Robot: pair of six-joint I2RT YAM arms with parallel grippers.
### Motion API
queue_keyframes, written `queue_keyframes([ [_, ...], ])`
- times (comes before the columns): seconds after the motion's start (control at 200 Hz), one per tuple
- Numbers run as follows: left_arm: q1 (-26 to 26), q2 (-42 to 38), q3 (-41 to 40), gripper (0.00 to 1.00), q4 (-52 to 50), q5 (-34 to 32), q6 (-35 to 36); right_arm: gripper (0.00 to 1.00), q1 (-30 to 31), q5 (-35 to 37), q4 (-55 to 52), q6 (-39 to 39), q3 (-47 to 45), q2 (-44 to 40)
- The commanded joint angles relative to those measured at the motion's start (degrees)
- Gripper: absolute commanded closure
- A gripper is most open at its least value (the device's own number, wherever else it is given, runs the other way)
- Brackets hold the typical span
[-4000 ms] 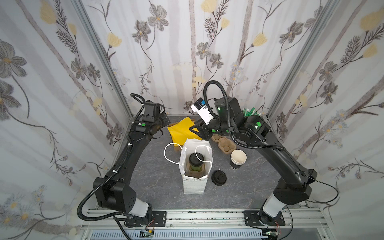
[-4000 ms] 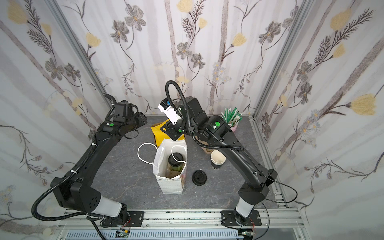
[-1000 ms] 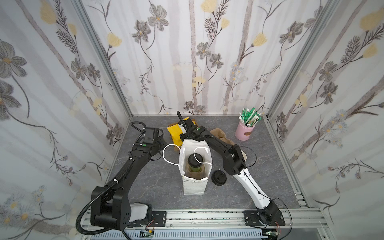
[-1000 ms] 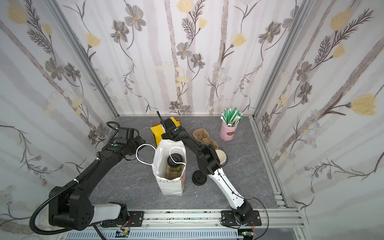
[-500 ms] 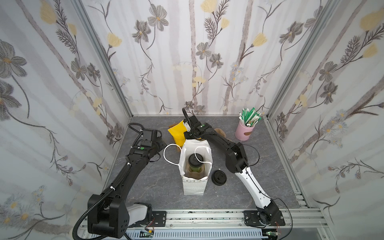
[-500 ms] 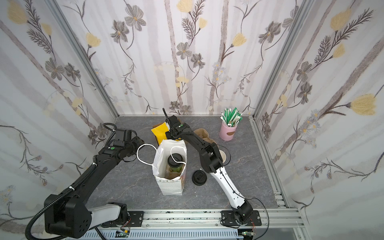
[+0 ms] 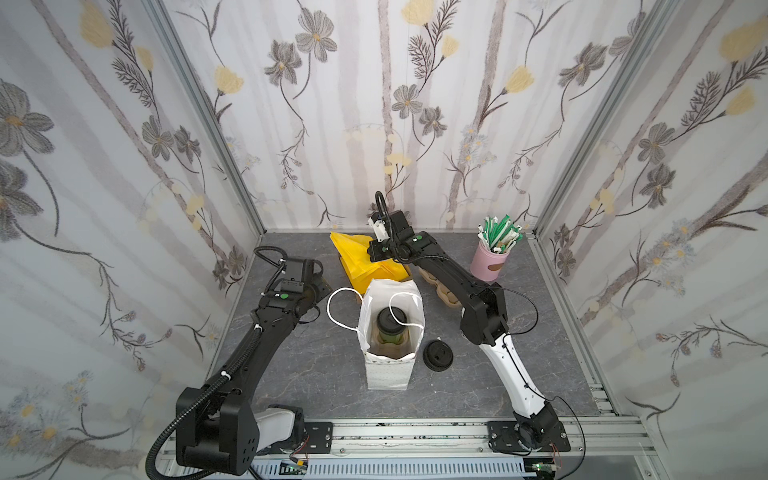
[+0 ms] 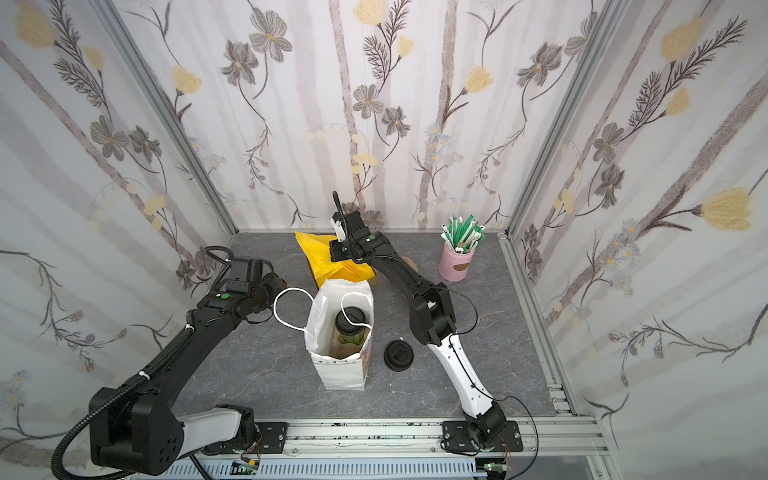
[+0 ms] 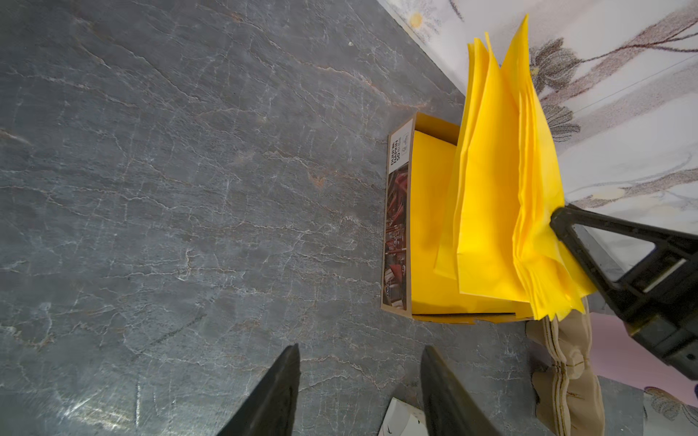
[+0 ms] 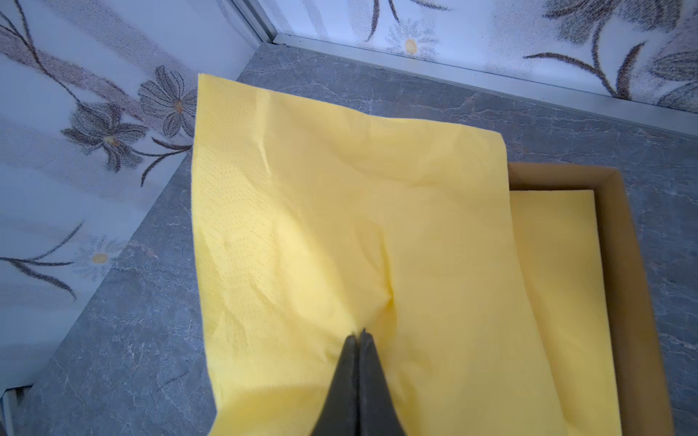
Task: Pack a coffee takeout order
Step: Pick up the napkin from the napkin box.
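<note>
Setting: three flower-papered walls around a grey, slate-patterned tabletop (image 7: 291,374). Clock directions are read in the top views, with 12 toward the back wall.

Right claw: my right claw (image 10: 359,335) has its jaws pressed together on the middle of the yellow napkin (image 10: 340,207). It holds the napkin above the napkin box (image 10: 623,264) at the back of the table.

Napkin: raised clear of the flat stack in the box. The left wrist view shows several layered yellow edges, so I judge I may have pinched more than one sheet.

Key relation: the mouth of the white paper bag (image 7: 374,365) lies near my right claw, at about 6 o'clock from it. The napkin spreads out around the pinch, and one corner points toward about 10 o'clock, away from the bag. I judge the coming carry goes toward 6 o'clock and then down.

Left claw: my left claw (image 9: 359,351) has its jaws spread with nothing between them. It is well above bare tabletop at about 9 o'clock of the bag, beside the bag's white loop handle (image 7: 340,307).

Nearer arm: the right, which holds the napkin and stands directly behind the bag mouth.

Bag contents: the green cup (image 7: 390,337) stands upright with its black lid (image 7: 390,320) on. I see no napkin inside.

Box contents: the remaining yellow stack, lying flat.

Pink holder (image 7: 488,266): green-and-white wrapped sticks, at about 2 o'clock of the bag.

Loose lid (image 7: 437,354): on the tabletop just beside the bag, at 3 o'clock.

Progress: the cup looks packed and the napkin is not yet in.
</note>
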Motion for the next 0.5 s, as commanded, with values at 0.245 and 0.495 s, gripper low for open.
queue_keyframes([
  [0.245, 0.03, 0.28, -0.1, 0.46, 1.86, -1.99, -1.66, 1.0, -2.21, -6.34, 1.2, 2.97, -0.18, 1.09],
  [0.495, 0.06, 1.56, -0.1, 0.46, 2.63, -2.37, -2.82, 1.0, -2.21, -9.81, 4.6, 3.47, -4.81, -1.14],
])
